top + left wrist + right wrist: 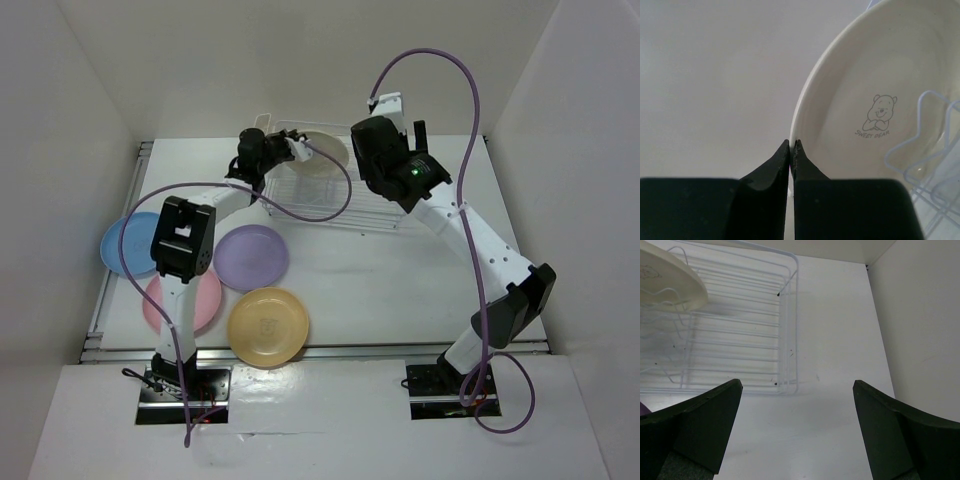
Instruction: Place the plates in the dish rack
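Four plates I saw flat on the counter (pixel 400 280), left side: blue plate (pixel 125 245), purple plate (pixel 250 256), pink plate (pixel 208 300), yellow-orange plate (pixel 268 326) | cream plate (pixel 880 100) tilted in dish rack (pixel 345 200) | left claw (pixel 792 145) clenched on its rim | right claw (pixel 796 385) released beside rack

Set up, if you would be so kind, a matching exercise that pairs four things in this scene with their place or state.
Things:
1. cream plate
2. yellow-orange plate
3. left hand
4. right hand

Place or state:
A. open
B. shut
C. in the dish rack
D. flat on the table

Pairs: 1-C, 2-D, 3-B, 4-A
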Robot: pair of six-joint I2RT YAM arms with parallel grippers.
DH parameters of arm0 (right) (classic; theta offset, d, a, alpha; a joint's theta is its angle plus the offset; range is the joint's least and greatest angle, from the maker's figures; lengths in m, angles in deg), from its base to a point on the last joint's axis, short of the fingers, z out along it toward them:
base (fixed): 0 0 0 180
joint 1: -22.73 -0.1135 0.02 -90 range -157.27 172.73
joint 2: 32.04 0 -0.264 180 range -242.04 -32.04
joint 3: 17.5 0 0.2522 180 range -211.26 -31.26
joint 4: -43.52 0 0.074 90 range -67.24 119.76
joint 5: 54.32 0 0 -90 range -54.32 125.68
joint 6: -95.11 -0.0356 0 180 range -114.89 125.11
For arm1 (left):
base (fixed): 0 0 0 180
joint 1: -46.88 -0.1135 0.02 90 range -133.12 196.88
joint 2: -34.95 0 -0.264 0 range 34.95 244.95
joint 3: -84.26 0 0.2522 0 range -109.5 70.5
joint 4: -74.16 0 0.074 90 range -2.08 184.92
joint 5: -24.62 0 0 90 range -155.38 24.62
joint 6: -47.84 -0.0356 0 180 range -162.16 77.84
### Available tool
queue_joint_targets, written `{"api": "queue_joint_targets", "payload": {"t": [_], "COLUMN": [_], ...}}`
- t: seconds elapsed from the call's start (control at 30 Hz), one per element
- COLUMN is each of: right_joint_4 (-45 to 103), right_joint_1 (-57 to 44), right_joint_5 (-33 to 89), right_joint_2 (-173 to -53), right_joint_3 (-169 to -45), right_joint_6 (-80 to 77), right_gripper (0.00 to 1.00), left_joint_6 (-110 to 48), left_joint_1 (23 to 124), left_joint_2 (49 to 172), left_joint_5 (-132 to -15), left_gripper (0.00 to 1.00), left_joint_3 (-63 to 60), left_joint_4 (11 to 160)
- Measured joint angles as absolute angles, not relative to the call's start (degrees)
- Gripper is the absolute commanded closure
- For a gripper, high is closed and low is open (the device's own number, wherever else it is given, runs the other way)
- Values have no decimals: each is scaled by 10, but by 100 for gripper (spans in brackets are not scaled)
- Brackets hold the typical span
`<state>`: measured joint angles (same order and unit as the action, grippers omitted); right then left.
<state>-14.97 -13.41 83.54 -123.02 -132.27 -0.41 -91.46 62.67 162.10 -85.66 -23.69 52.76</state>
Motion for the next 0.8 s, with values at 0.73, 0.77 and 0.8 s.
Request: {"api": "queue_joint_targets", "payload": {"t": [0.73, 0.77, 0.8], "right_joint_4": [-143, -144, -143], "right_joint_1": [-134, -134, -134], "right_joint_5": [846, 846, 845], "right_joint_2": [-1231, -1231, -1231], "right_joint_3": [-1284, -1282, -1279], "right_joint_6": [-4, -4, -4], "right_gripper": [0, 0, 0], "left_joint_6": [-913, -915, -915], "left_joint_1": [641, 643, 645], "left_joint_2": [1581, 1573, 1563], "left_joint_5": [-793, -780, -771], "left_gripper": [1, 1, 1], "left_joint_3": [-153, -141, -127], "left_joint_4": [557, 553, 547]}}
